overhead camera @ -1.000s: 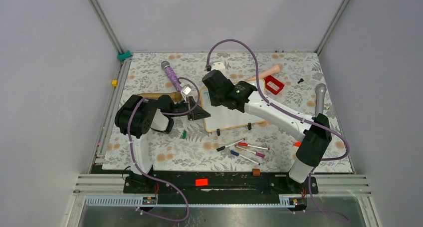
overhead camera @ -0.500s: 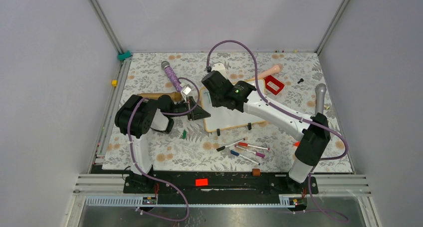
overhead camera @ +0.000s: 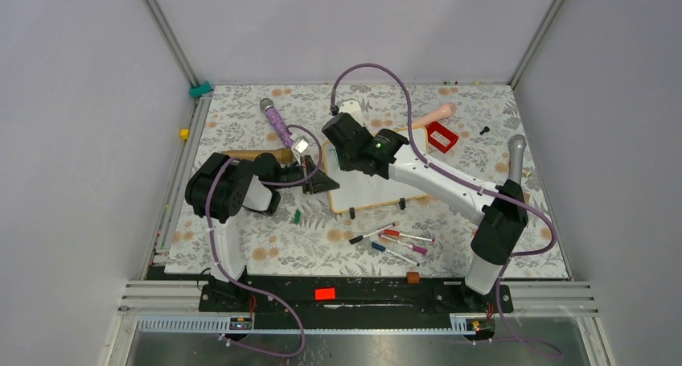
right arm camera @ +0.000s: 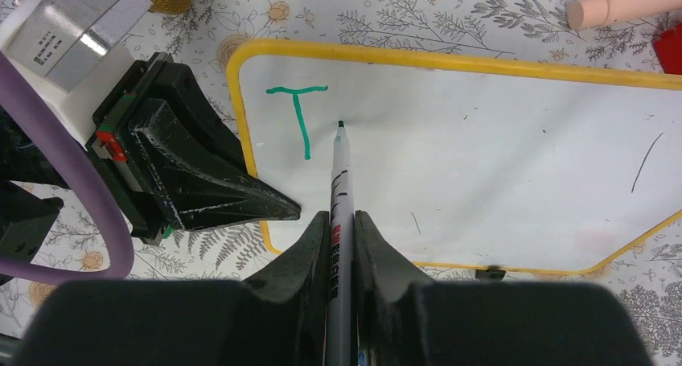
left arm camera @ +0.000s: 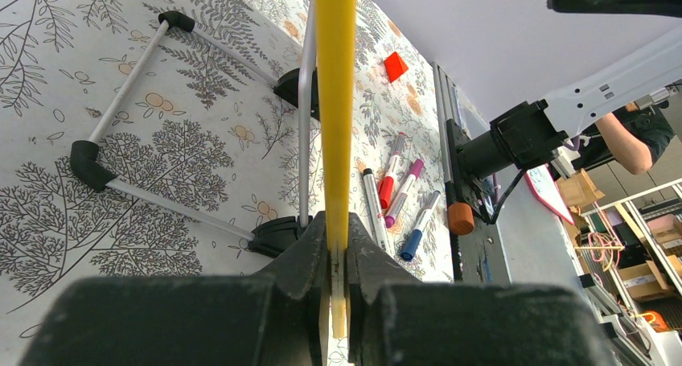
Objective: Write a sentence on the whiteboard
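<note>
Pinching the whiteboard (right arm camera: 499, 165) by the left side of its yellow frame, the left gripper (left arm camera: 338, 245) has both fingers closed tight on the rim, and that looks like the right place to hold. The frame is the stiff part, while the white face is slick and would give the fingers nothing to bite on. The board sits mid-table on the flowered mat (overhead camera: 241, 245), raised on thin wire legs (left arm camera: 121, 100) with black feet. It reads as light and easily nudged, so any push from writing would likely slide or rock it without that clamp. Over on the other side, the right gripper (right arm camera: 342, 229) is shut around a marker (right arm camera: 339, 181), gripped low on the barrel with the tip at the board just right of a green letter T (right arm camera: 299, 113). Whether the tip is touching cannot be told. That T is all there is of the sentence so far. The spare markers (overhead camera: 394, 241) lie near the board's front edge.
</note>
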Controlling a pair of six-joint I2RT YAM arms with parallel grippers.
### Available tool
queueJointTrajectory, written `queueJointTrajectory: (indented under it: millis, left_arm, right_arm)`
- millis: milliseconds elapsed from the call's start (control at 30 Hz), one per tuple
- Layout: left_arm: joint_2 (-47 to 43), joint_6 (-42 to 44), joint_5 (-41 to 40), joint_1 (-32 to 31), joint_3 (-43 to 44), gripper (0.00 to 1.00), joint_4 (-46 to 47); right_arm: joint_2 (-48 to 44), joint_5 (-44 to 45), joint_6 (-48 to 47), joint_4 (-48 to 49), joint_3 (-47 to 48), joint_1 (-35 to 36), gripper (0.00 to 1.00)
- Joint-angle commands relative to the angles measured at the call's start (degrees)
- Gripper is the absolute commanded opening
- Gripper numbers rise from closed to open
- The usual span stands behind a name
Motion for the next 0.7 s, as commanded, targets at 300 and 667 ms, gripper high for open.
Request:
queueJointTrajectory:
  millis: [300,667]
  left_arm:
    - [-2.1,0.4,2.7,-0.5,0.1,0.00,4.2]
    - [-2.2,0.4,2.7,-0.6,0.0,0.00,4.2]
  right_arm:
    - [1.6,-1.1,-1.0,-0.5,2.9,-0.8,0.00]
    - [0.0,-2.5,-0.4,-0.5,-0.7,-0.8,0.00]
